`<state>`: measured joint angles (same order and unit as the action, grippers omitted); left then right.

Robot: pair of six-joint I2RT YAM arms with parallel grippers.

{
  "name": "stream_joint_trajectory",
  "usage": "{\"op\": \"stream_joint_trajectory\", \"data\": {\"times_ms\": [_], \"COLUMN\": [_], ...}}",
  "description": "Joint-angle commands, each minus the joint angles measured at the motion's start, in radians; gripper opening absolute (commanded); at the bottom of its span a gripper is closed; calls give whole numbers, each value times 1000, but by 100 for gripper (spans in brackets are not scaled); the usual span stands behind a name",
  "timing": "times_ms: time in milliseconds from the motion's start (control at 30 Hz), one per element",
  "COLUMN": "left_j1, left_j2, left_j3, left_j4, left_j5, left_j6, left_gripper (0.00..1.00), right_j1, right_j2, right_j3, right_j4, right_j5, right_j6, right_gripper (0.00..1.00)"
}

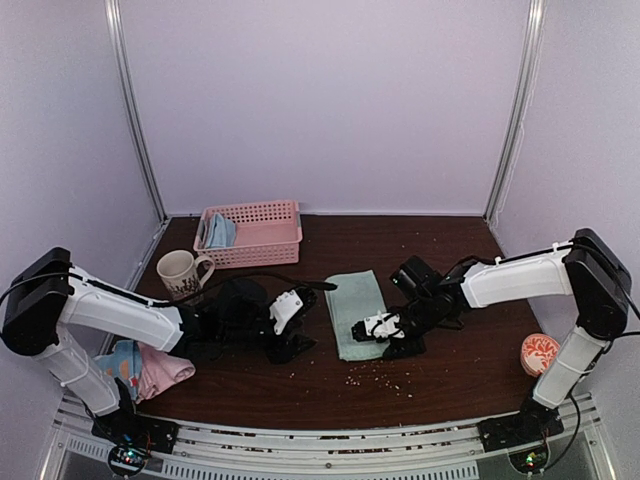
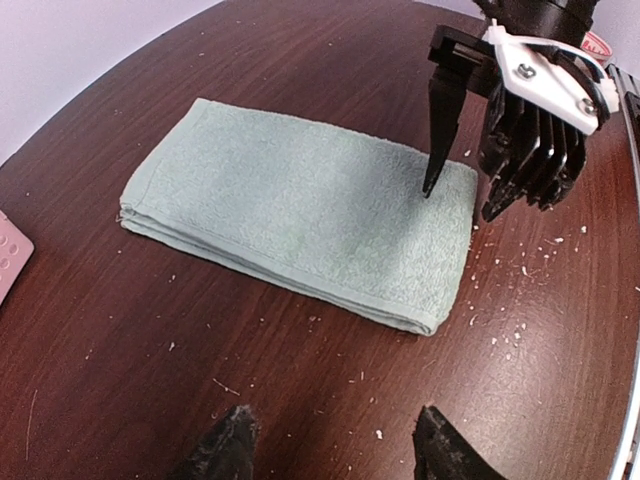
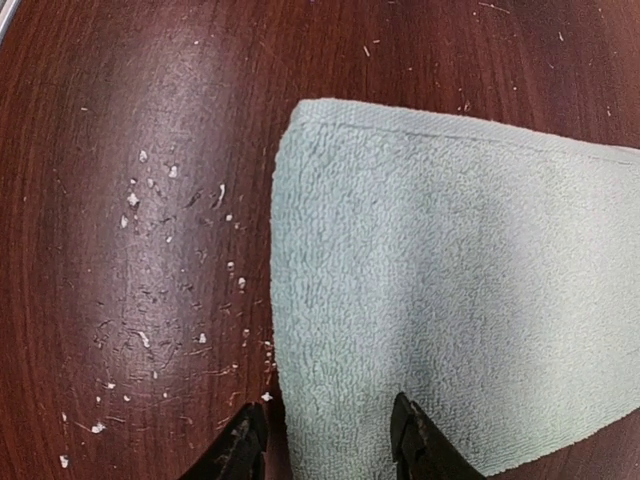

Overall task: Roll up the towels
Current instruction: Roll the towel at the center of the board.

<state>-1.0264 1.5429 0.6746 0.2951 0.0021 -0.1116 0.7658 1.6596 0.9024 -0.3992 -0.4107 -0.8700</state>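
A pale sage green towel [image 1: 355, 300] lies folded flat mid-table, also seen in the left wrist view [image 2: 300, 210] and the right wrist view [image 3: 450, 270]. My right gripper [image 1: 368, 335] points down at its near end. It stands open [image 3: 325, 445] astride the towel's edge, one finger on the cloth and the other on the wood. The left wrist view shows that gripper [image 2: 460, 202] the same way. My left gripper [image 1: 310, 318] is open [image 2: 335, 445] over bare wood, just left of the towel and apart from it. More towels, blue with orange dots and pink [image 1: 150, 368], are heaped at the near left.
A pink perforated basket [image 1: 262, 214] stands at the back left with a light blue towel [image 1: 220, 232] in it. A white mug [image 1: 178, 272] stands in front of the basket. A patterned cup [image 1: 540, 352] sits near the right arm's base. White crumbs dot the wood.
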Motion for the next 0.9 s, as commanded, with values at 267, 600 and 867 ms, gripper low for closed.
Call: {"op": "stream_joint_trajectory", "data": {"times_ms": [267,600,867], "left_j1": [5,-133,-192], "left_j2": [-14,-29,147], "left_j3": [-7,-46,108], "left_j4": [47,156,141], "left_j5": [15,31,52], "left_j6": [-7,171,363], "left_gripper": [54,52,52], "right_j1": [4,-1,-26], "right_j2": [134,230,342], "right_j3": [71,225,368], "right_j4": [-99,-376,-598], "right_j5": [19,-131,-328], "right_j6": [-25,-53,-117], "right_gripper": [33,5,4]}}
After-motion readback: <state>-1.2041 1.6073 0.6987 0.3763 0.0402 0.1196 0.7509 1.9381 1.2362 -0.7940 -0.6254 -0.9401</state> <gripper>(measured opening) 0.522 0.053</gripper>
